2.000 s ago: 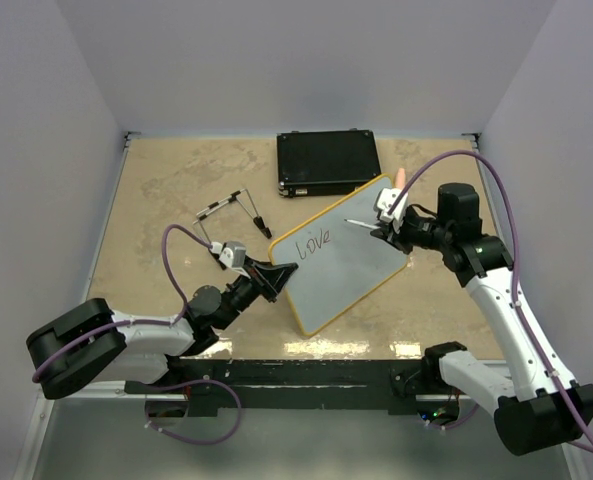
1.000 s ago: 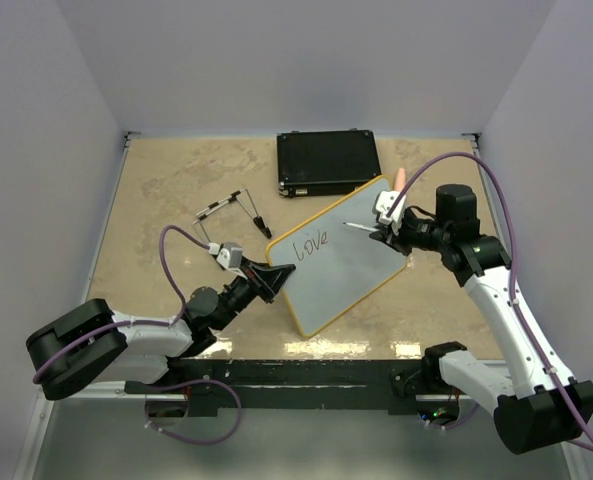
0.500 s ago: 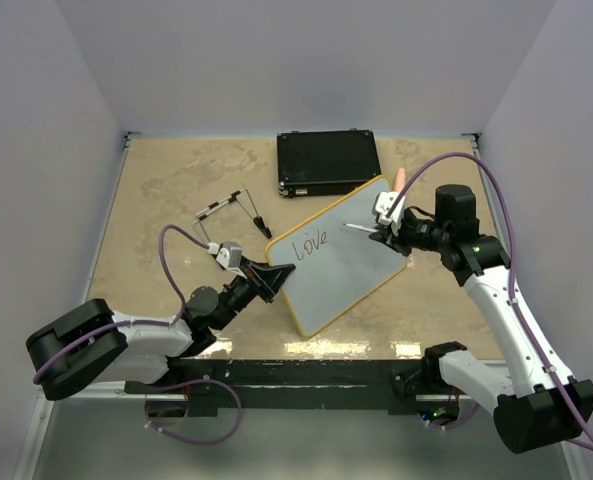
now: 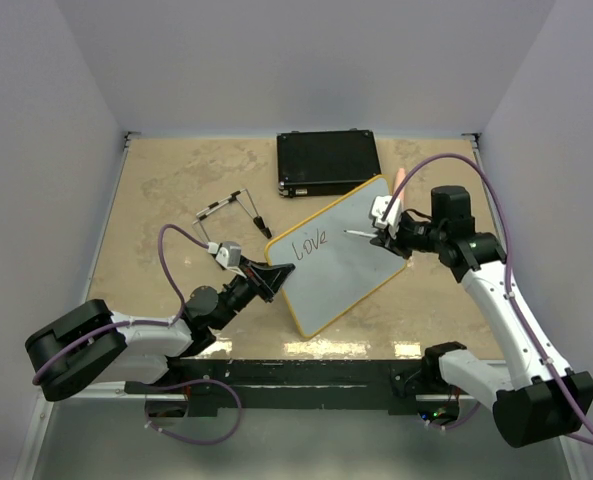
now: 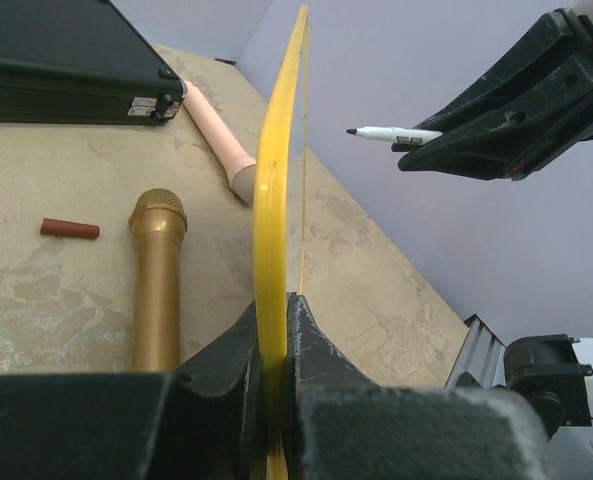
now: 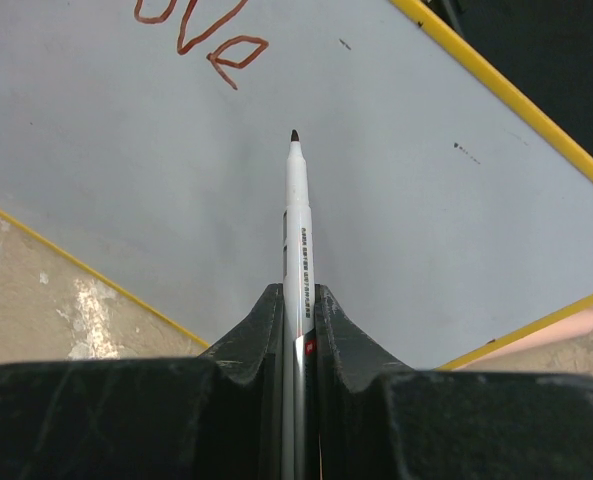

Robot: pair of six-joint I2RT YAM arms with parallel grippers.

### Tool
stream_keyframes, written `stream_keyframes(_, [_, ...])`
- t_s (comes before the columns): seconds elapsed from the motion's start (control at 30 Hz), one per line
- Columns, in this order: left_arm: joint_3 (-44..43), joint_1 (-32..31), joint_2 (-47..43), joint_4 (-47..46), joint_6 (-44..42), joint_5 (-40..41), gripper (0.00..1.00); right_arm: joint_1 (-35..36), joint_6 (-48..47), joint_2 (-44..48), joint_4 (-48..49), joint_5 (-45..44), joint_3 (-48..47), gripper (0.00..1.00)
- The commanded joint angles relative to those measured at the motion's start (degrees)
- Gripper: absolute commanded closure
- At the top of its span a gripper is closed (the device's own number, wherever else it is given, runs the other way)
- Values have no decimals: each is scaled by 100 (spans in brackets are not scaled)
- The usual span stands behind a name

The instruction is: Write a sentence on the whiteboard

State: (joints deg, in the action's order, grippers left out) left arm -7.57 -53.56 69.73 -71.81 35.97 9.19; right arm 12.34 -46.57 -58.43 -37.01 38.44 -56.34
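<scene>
Whiteboard (image 4: 341,255) reading "love" (image 4: 311,241) sits clamped by its frame in the left jaws; right jaws grip a marker (image 6: 298,215) pointing at it. Microphone (image 5: 156,275), red cap (image 5: 70,229) and black case (image 4: 328,160) lie beyond the left jaws.

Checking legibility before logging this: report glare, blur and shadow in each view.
Top external: the table has bright glare streaks at its near edge; the whiteboard is evenly lit and the writing reads clearly. Left wrist: the left gripper is dark and soft up close, the board seen edge-on. Right wrist: the marker is sharp, the writing cropped at the top, glare on the table at lower left.
</scene>
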Motion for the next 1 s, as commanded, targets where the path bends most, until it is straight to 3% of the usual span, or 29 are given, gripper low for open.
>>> stream_keyframes(0.0, [142, 21, 5, 299, -239, -137, 100, -21, -247, -19, -157, 32, -237, 100])
stream_keyframes(0.4, [116, 21, 102, 264, -213, -172, 100, -38, -169, -45, -8, -178, -255, 100])
stream_keyframes(0.97, [19, 39, 286, 194, -266, -365, 100, -179, 85, -441, 282, 507, -387, 100])
